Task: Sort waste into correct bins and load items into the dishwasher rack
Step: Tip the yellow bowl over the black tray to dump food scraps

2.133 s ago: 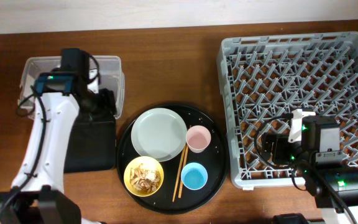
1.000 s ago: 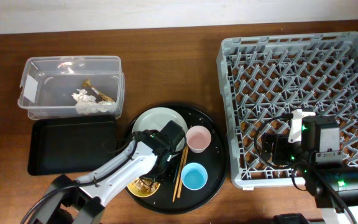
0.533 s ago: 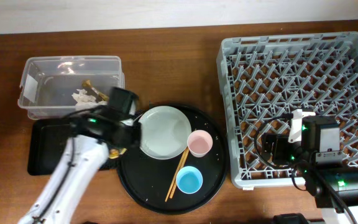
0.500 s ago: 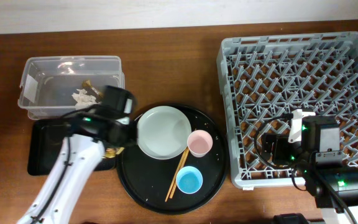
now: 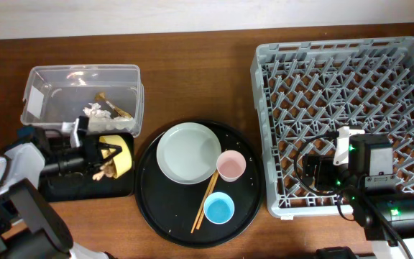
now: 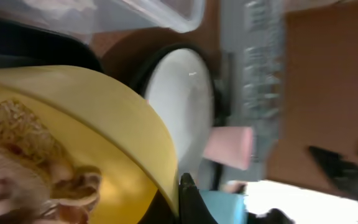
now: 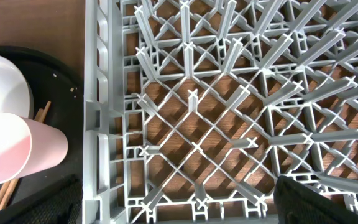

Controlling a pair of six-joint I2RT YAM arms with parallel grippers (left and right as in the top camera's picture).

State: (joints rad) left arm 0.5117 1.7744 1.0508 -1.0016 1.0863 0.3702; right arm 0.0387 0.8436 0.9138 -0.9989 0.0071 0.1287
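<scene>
On the wooden bench (image 5: 192, 79), left tool (image 5: 99, 154) clamps small yellow bowl (image 5: 122, 155) above shallow black tray (image 5: 70, 188); grey pegged rack (image 5: 261, 129) unloaded.

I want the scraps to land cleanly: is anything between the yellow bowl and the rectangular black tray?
Nothing visible does. The left gripper holds the bowl tipped over the rectangular tray, with scraps at its rim above bare tray.

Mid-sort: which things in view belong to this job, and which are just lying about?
Job: yellow bowl, food scraps, plate, pink cup, blue cup, chopsticks, tissue, wrapper, clear tub, black bin tray, rack.
Lying about: round black tray, table.
</scene>
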